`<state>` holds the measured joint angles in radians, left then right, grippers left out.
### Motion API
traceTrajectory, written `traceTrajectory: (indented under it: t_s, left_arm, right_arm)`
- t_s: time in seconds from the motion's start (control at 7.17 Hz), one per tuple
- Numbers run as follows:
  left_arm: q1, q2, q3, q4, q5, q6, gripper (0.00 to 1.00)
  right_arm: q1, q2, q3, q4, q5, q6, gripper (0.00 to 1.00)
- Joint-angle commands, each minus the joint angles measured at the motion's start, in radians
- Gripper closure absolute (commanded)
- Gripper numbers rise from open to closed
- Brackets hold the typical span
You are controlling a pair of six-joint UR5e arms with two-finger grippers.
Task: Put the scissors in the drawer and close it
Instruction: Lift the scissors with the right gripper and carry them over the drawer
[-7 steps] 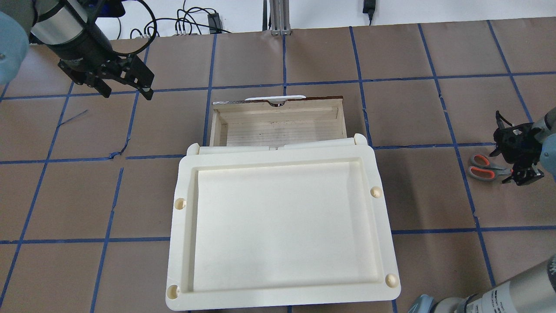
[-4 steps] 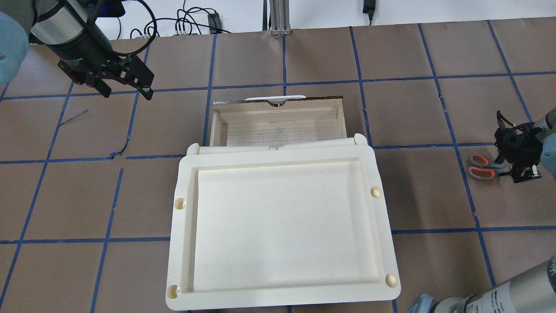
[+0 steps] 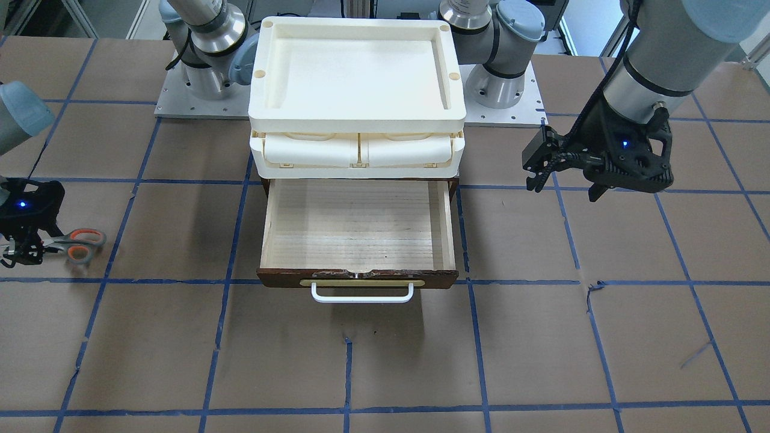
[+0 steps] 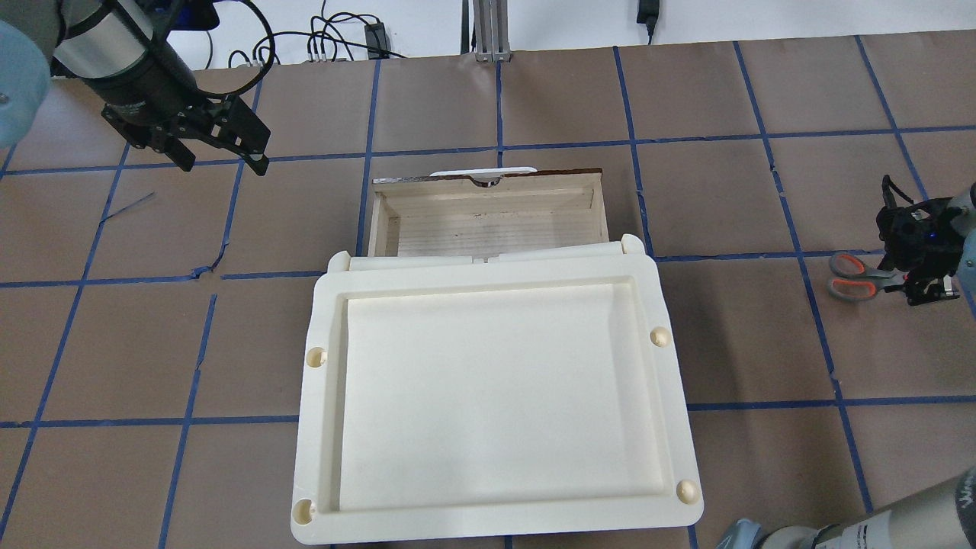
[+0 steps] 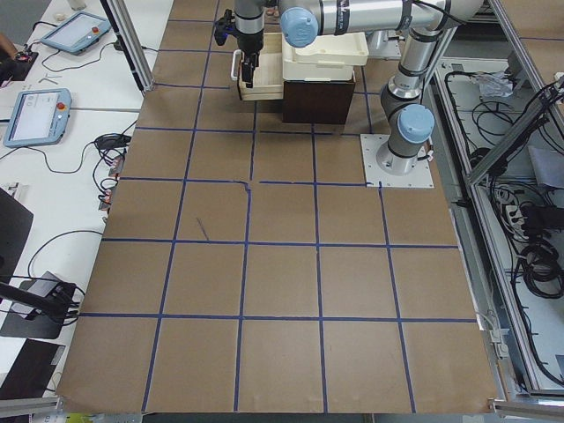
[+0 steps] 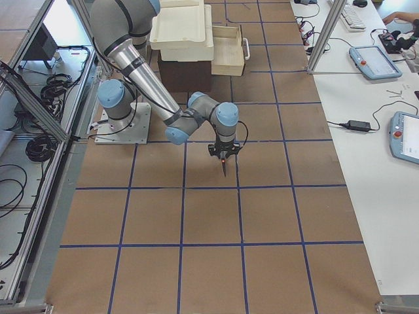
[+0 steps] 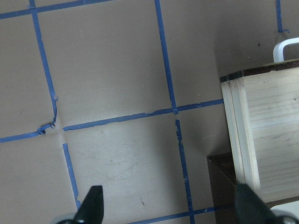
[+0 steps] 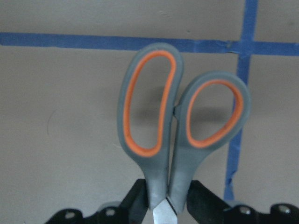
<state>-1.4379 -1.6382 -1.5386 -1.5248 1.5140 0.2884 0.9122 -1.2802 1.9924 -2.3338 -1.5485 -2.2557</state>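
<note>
Reaching outward, right end effector [image 8: 168,199] pinches scissors [image 8: 156,168].

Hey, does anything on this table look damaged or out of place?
The drawer has a dark front edge that looks chipped at its middle, above the white handle, and the blue tape is torn in places.

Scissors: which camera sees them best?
Right wrist-mounted: the scissors fill the picture, orange-and-grey handles sharp, pinched in the right gripper. Front-facing and overhead show them small, off to one side; exterior right, tiny; the other two, not at all.
</note>
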Motion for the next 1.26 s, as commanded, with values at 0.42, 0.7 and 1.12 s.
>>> traceTrajectory:
  t_s: [0.42, 0.7, 1.12]
  left_arm:
    - [0.001, 0.0, 0.0, 0.0, 0.0, 0.0, 0.0]
    - [0.001, 0.0, 0.0, 0.0, 0.0, 0.0, 0.0]
    - [0.001, 0.0, 0.0, 0.0, 0.0, 0.0, 0.0]
  right_arm:
    - [0.27, -0.195, -0.236, 0.348, 0.12, 0.386, 0.95]
    - [0.445, -0.225, -0.364, 0.497, 0.117, 0.651, 0.95]
    - [0.708, -0.203, -0.415, 0.533, 0.117, 1.016, 0.95]
